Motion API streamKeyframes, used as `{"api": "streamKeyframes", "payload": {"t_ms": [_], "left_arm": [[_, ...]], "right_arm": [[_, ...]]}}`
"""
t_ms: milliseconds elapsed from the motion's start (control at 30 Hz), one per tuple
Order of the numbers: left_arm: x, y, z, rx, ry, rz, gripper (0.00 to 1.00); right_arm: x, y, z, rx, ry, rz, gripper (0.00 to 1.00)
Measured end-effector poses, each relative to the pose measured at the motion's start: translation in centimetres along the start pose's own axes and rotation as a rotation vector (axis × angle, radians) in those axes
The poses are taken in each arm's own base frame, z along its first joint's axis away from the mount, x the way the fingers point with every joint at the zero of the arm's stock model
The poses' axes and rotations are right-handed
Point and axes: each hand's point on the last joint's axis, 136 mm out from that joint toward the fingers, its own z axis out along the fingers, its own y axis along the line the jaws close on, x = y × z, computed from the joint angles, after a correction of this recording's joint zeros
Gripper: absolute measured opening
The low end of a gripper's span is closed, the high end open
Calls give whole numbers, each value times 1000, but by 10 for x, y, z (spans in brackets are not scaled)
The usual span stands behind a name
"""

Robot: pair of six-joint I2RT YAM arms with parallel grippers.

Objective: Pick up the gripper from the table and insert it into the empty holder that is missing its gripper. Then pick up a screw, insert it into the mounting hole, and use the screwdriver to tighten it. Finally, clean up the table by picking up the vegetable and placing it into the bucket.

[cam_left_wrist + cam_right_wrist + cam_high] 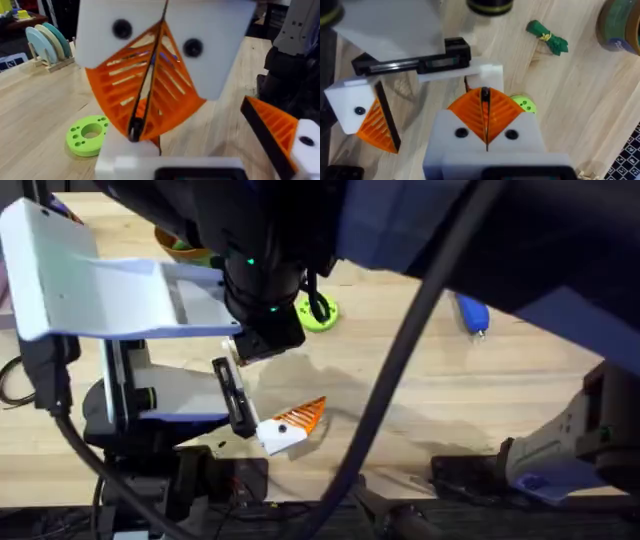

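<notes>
My left gripper [200,135] is the black-and-white claw, open: one side carries an orange finger [272,125] [305,418], the other is the white holder [122,149] [489,72] with its orange finger in place. My right gripper [485,92] [135,131] points at that holder, pads pressed together. The small black screw is held between its tips, near the holder. The blue screwdriver [472,313] lies far right. The dark green vegetable [547,39] lies near the green bucket [620,22].
A lime-green ring disc [318,312] lies just behind the right gripper. A large white structure [90,275] hangs over the table's left side. A dark arm and a cable [400,360] cross the overhead view. A plate rack [45,42] stands behind.
</notes>
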Motion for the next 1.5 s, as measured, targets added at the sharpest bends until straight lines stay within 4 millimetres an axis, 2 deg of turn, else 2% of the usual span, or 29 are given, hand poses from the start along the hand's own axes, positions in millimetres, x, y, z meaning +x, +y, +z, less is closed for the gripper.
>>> {"api": "streamKeyframes", "payload": {"t_ms": [933, 967, 1133, 1167, 1233, 1500], "left_arm": [[0, -1, 0, 8, 0, -10, 986], [0, -1, 0, 7, 0, -10, 986], [0, -2, 0, 11, 0, -6, 986], [0, -2, 0, 11, 0, -5, 986], [0, -2, 0, 11, 0, -5, 986], [0, -2, 0, 11, 0, -5, 986]], "right_arm": [[1, 1, 4, -11, 10, 1, 7], [1, 1, 4, -13, 10, 3, 86], [2, 2, 6, -18, 16, 1, 808], [2, 2, 7, -21, 18, 0, 927], [3, 3, 10, -26, 23, -2, 983], [3, 3, 13, -31, 29, 11, 989]]}}
